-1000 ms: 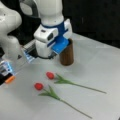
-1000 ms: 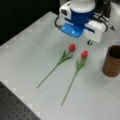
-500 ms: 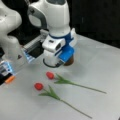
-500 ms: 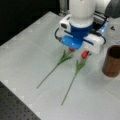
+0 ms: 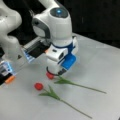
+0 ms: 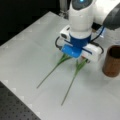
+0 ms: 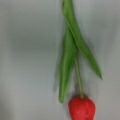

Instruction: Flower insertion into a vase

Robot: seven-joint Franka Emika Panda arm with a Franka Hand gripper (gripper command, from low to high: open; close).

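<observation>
Two red tulips with green stems lie on the white table. In a front view my gripper point(image 5: 54, 72) hangs low over the head of the farther tulip point(image 5: 50, 75); the nearer tulip point(image 5: 38, 86) lies free beside it. The wrist view looks straight down on that tulip's red head point(image 7: 82, 108) and leaves point(image 7: 68, 57), with no fingers showing. In a front view the hand covers both heads and only the stems point(image 6: 51, 72) show. The dark brown vase point(image 6: 111, 61) stands upright and empty to the right of the hand; it is hidden in the front view from the opposite side.
The arm's white base point(image 5: 10, 37) stands at a front view's left, with an orange and blue fixture point(image 5: 8, 75) at the table edge. Black perforated board point(image 6: 15, 107) borders the table at a front view's bottom left.
The arm has come almost straight down toward the tulips, so the gripper now sits over the farther tulip's head.
</observation>
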